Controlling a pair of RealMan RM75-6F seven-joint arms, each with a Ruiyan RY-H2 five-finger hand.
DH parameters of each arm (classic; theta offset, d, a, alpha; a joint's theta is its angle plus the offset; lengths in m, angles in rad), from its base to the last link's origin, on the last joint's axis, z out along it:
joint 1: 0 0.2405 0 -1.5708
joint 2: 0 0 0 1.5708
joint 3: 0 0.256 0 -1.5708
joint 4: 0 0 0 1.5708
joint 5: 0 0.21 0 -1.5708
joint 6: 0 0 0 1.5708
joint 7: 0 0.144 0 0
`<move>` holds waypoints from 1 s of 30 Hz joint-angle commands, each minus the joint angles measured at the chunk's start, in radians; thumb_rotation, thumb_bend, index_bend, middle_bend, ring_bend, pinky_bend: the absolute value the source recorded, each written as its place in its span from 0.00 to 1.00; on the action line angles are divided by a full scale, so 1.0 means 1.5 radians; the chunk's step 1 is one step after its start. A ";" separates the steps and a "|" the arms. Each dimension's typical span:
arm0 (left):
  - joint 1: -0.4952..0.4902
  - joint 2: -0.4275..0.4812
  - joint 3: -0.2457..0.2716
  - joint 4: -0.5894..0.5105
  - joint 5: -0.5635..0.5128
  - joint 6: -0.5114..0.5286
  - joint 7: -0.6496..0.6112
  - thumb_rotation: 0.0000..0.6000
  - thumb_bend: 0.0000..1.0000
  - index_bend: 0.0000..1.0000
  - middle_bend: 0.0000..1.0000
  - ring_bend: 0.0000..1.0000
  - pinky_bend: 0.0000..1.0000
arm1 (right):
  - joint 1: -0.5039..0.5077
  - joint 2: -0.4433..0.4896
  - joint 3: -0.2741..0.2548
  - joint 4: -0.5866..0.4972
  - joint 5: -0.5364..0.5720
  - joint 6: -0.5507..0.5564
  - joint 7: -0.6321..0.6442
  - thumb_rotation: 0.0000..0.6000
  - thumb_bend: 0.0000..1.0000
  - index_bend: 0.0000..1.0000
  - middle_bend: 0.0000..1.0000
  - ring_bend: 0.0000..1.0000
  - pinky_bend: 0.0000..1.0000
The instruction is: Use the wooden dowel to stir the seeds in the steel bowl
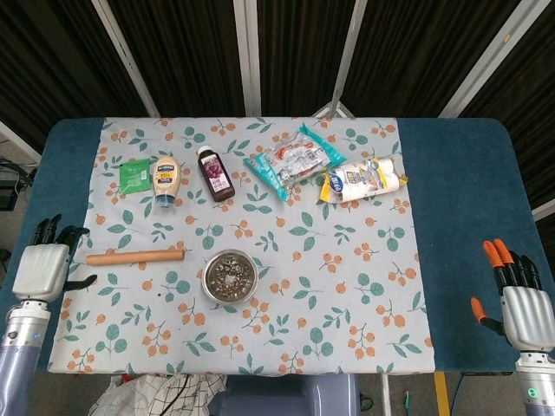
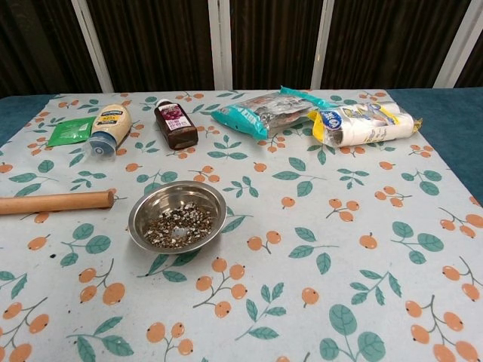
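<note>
While the wooden dowel (image 1: 135,256) lies flat on the flowered cloth (image 1: 347,286), its near end just beside the left hand (image 1: 48,264), that hand holds nothing, fingers apart, over the blue table edge. The steel bowl (image 1: 230,276) of seeds (image 2: 178,223) sits just right of the dowel's other end. The right hand (image 1: 519,303) hangs well apart at the far right, fingers spread, holding nothing.

Bright even overhead light, soft shadows, sharp pics.
</note>
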 commanded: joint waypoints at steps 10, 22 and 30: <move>-0.121 -0.126 -0.054 0.038 -0.208 -0.074 0.167 1.00 0.35 0.37 0.32 0.02 0.00 | -0.002 0.004 0.004 -0.003 0.009 0.000 0.011 1.00 0.37 0.00 0.00 0.00 0.00; -0.176 -0.201 -0.047 0.063 -0.273 -0.071 0.231 1.00 0.40 0.43 0.35 0.02 0.00 | -0.001 0.006 0.004 -0.005 0.012 -0.006 0.016 1.00 0.37 0.00 0.00 0.00 0.00; -0.194 -0.233 -0.039 0.099 -0.291 -0.071 0.240 1.00 0.40 0.43 0.36 0.02 0.00 | -0.001 0.005 0.003 -0.007 0.013 -0.008 0.014 1.00 0.37 0.00 0.00 0.00 0.00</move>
